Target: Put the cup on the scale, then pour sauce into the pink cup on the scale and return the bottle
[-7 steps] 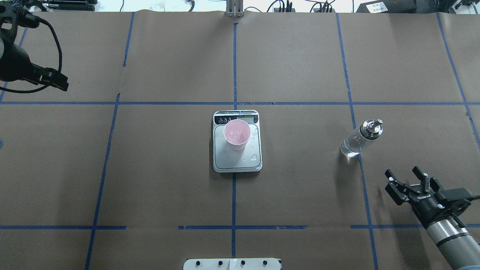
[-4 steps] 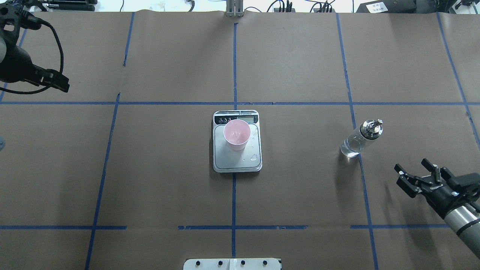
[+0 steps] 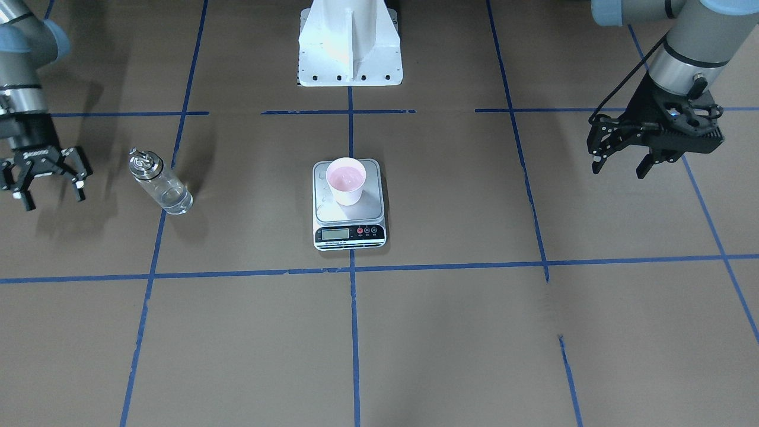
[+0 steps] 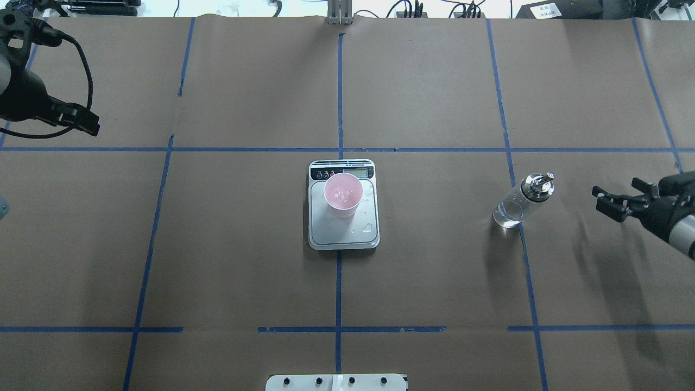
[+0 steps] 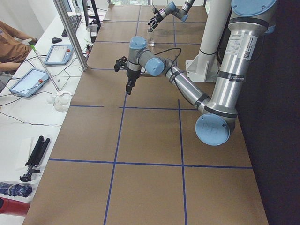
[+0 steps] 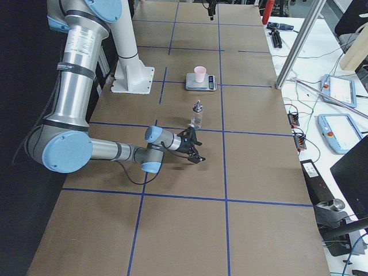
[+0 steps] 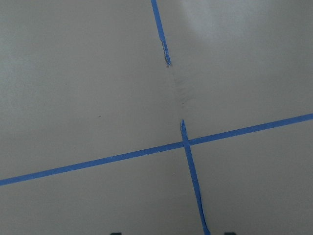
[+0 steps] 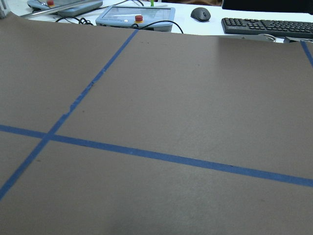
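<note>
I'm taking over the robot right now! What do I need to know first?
Left tool: open, empty, over bare table, far from the scale.
Right tool: open, empty, beside the bottle, not touching it.
Cup: upright on the scale. Done.
Bottle: upright on the table, some clear liquid inside.
Drops on the scale's platform suggest a pour probably happened; I cannot tell whether the cup holds liquid.
Left: check the cup. If it is empty, pour and return the bottle.
</note>
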You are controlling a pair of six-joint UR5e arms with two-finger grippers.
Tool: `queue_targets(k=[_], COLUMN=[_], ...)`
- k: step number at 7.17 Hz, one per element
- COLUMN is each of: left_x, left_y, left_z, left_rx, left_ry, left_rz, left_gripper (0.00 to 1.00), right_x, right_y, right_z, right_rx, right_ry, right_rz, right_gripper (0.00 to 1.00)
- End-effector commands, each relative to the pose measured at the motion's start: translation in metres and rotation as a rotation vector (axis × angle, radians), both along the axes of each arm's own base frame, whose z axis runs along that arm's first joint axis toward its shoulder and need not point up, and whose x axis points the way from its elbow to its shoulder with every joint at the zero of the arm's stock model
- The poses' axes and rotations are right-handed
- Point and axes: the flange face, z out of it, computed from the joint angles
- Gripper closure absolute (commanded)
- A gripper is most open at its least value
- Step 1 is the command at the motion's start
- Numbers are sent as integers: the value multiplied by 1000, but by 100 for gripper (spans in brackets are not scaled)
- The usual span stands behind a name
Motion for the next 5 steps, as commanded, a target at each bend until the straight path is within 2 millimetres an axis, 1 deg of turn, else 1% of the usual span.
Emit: queue_targets(k=[1,2,3,4,5], left_x=[-3,-9,-35,-80,-128], left_y=[-2,-6,-24,-47,-66], left_z=[21,32,56,95,135], left_rx=[41,48,34,33,34], left_ry=[-46,-63,-64,-8,-13], left_rz=[77,92,121,211,226], left_gripper=[25,25,25,25,25], right_x=[80,126,169,209,231], right_y=[-101,-130,-139,-132,-124], right_z=[-22,-28,-27,-17,-7], right_rx=[-157,-233,-292,-314,-354], right_ry=[57,79,63,39,-3], right_rz=[-157,-234,-323,-403,-480], right_gripper=[0,0,0,0,0])
